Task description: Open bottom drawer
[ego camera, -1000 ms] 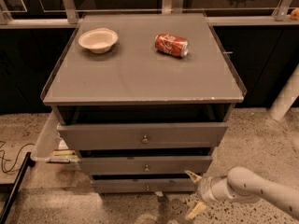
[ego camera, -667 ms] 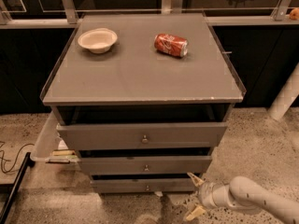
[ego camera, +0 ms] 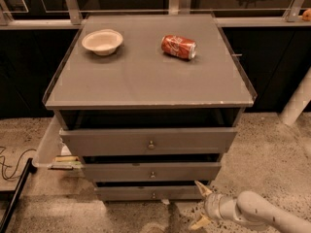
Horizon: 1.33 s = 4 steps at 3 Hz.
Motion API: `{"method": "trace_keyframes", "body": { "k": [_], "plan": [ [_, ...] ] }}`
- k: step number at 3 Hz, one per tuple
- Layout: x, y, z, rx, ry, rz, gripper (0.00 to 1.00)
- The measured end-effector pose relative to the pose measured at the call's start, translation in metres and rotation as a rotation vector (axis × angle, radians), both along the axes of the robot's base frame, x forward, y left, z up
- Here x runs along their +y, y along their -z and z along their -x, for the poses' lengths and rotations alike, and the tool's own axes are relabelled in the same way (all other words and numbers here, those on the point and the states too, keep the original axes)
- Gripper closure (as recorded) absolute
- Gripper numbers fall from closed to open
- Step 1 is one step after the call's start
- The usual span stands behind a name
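Note:
The bottom drawer (ego camera: 146, 192) is the slimmest grey front of three, low on the cabinet, with a small round metal knob (ego camera: 153, 195). It looks pushed in. My gripper (ego camera: 200, 206) is low at the right, beside the drawer's right end and to the right of the knob. Its two pale fingers are spread apart, one fingertip (ego camera: 200, 187) up near the drawer's corner and the other near the floor. It holds nothing.
The mid drawer (ego camera: 151, 171) and the top drawer (ego camera: 149, 141) sit above. On the cabinet top (ego camera: 146, 76) are a white bowl (ego camera: 102, 41) and a red soda can (ego camera: 179, 47) on its side. A cable (ego camera: 9, 161) lies on the floor at left.
My gripper and arm have dropped a little lower and nearer the bottom edge of view. The drawers have not moved.

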<state>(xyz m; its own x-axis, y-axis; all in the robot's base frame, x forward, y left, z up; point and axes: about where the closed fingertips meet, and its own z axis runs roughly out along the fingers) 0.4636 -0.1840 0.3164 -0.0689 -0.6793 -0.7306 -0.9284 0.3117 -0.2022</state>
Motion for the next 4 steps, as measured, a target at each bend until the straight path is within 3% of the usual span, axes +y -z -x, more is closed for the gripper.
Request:
{"method": "trace_keyframes", "body": {
  "k": [1,2,4],
  "plan": [
    [0.005,0.02,-0.002,-0.043,-0.044,0.035,0.0],
    [0.008,0.05,-0.007,-0.097,-0.125,0.093,0.0],
    [-0.01,0.065,-0.045,-0.216,-0.242,0.242,0.0]
  ]
}}
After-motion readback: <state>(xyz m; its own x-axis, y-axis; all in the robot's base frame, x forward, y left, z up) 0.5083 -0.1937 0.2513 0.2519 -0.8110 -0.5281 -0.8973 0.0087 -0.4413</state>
